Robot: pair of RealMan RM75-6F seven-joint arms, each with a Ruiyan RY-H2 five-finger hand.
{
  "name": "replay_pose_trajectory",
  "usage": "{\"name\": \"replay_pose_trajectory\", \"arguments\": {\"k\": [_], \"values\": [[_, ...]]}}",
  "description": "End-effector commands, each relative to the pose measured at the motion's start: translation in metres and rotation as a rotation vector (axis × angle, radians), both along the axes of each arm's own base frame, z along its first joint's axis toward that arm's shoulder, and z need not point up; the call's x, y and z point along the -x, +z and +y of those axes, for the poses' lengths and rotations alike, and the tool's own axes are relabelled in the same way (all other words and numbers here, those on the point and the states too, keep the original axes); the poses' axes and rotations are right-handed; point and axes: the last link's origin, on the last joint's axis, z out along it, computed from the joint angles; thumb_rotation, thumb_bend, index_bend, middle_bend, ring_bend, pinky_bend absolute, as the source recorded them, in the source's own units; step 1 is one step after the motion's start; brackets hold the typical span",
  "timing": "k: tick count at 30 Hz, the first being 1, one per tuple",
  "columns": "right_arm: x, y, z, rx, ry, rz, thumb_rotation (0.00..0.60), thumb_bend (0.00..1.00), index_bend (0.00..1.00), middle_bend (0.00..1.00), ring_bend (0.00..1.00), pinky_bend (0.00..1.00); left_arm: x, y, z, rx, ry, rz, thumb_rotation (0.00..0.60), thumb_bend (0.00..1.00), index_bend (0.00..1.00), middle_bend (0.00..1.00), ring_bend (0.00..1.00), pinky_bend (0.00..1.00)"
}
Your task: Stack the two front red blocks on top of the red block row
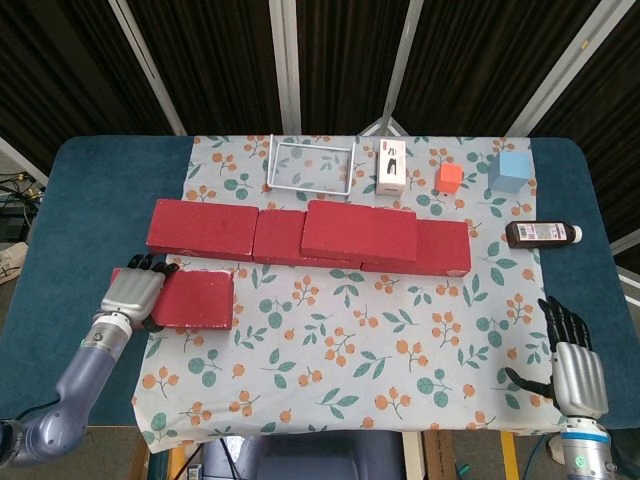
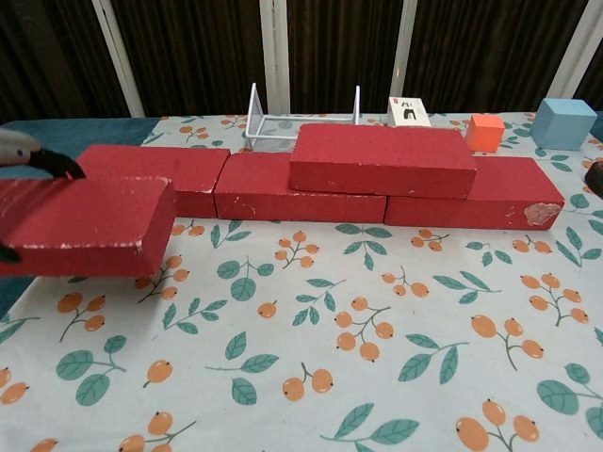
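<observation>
My left hand (image 1: 132,296) grips the left end of a loose red block (image 1: 196,298), which hangs above the cloth just in front of the row's left end. In the chest view the same block (image 2: 87,226) floats at the left edge, with dark fingertips (image 2: 58,164) over its top. The red block row (image 1: 205,229) runs across the middle of the table, and a second-layer red block (image 1: 359,231) lies on it right of centre. My right hand (image 1: 573,365) rests at the front right corner, fingers spread, holding nothing.
Behind the row stand a white wire rack (image 1: 309,165), a small white box (image 1: 391,169), an orange cube (image 1: 449,178) and a light blue cube (image 1: 511,171). A dark bottle (image 1: 542,234) lies on its side at the right. The floral cloth (image 1: 380,340) covers the table's middle.
</observation>
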Motion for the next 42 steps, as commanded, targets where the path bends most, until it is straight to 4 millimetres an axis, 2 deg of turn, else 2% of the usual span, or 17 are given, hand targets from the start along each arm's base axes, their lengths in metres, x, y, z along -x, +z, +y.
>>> {"name": "replay_pose_trajectory", "arguments": {"k": [1,4,7,11,12,18,25,29,42], "values": [[0.003,0.0,-0.003,0.003,-0.016,0.004,0.6,0.05,0.0,0.0,0.0,0.0,-0.031,0.025,0.023,-0.021,-0.064,-0.054,0.6,0.01,0.28,0.31,0.0,0.0],[0.007,0.0,-0.007,0.009,-0.039,0.01,0.6,0.05,0.0,0.0,0.0,0.0,-0.044,0.041,0.052,-0.034,-0.1,-0.033,0.6,0.01,0.28,0.31,0.0,0.0],[0.01,0.002,-0.009,0.02,-0.054,0.016,0.6,0.05,0.0,0.0,0.0,0.0,-0.052,0.047,0.078,-0.039,-0.124,0.011,0.6,0.01,0.29,0.31,0.0,0.0],[0.013,0.002,-0.011,0.027,-0.069,0.027,0.6,0.05,0.0,0.0,0.0,0.0,-0.059,0.046,0.101,-0.037,-0.139,0.045,0.6,0.01,0.32,0.31,0.0,0.0],[0.013,0.001,-0.011,0.027,-0.075,0.031,0.6,0.05,0.0,0.0,0.0,0.0,-0.062,0.044,0.112,-0.038,-0.145,0.054,0.6,0.01,0.32,0.31,0.0,0.0],[0.014,0.001,-0.012,0.039,-0.092,0.046,0.6,0.05,0.0,0.0,0.0,0.0,-0.069,0.031,0.141,-0.035,-0.142,0.047,0.6,0.01,0.33,0.31,0.0,0.0],[0.016,0.0,-0.013,0.04,-0.107,0.056,0.6,0.05,0.0,0.0,0.0,0.0,-0.07,0.019,0.161,-0.034,-0.106,0.003,0.6,0.01,0.34,0.31,0.0,0.0],[0.017,-0.001,-0.015,0.041,-0.116,0.059,0.6,0.05,0.0,0.0,0.0,0.0,-0.071,0.013,0.166,-0.014,-0.083,-0.038,0.6,0.01,0.35,0.31,0.0,0.0],[0.018,-0.003,-0.016,0.032,-0.123,0.062,0.6,0.05,0.0,0.0,0.0,0.0,-0.071,-0.001,0.181,0.021,-0.061,-0.014,0.6,0.01,0.36,0.31,0.0,0.0]]}}
